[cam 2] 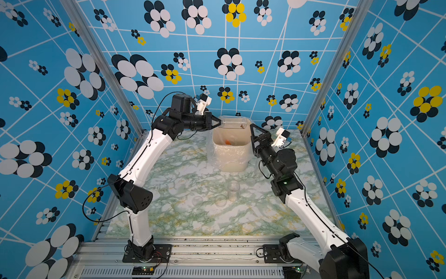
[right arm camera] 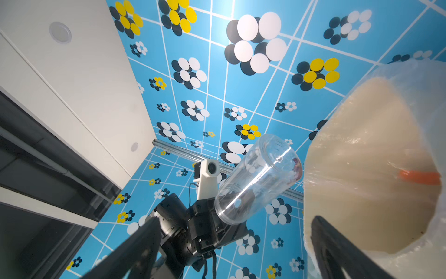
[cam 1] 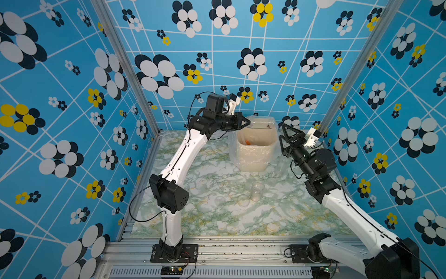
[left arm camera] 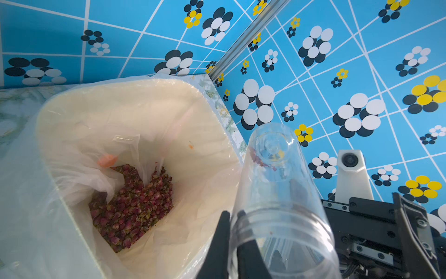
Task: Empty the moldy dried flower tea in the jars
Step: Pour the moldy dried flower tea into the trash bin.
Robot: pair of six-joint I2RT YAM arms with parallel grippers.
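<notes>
Left gripper [cam 1: 248, 122] pinching jar [cam 1: 263, 125] rim; right gripper [cam 1: 282, 135] spread; left wrist alone shows tea [left arm camera: 131, 207] heaped in bin [left arm camera: 169, 108].

Left tool [cam 1: 248, 123] clamped, level, arm stretched forward; right tool [cam 1: 282, 135] jaws wide, angled upward.

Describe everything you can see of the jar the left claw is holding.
A clear, lidless cylindrical jar with a threaded mouth, glass or plastic by its look. The left claw is shut on its mouth end, apparently pinching the rim wall. It hangs about level above the lined bin, base away from the claw. Nearly empty: a few reddish tea bits cling near the base. Nothing else touches it.
</notes>
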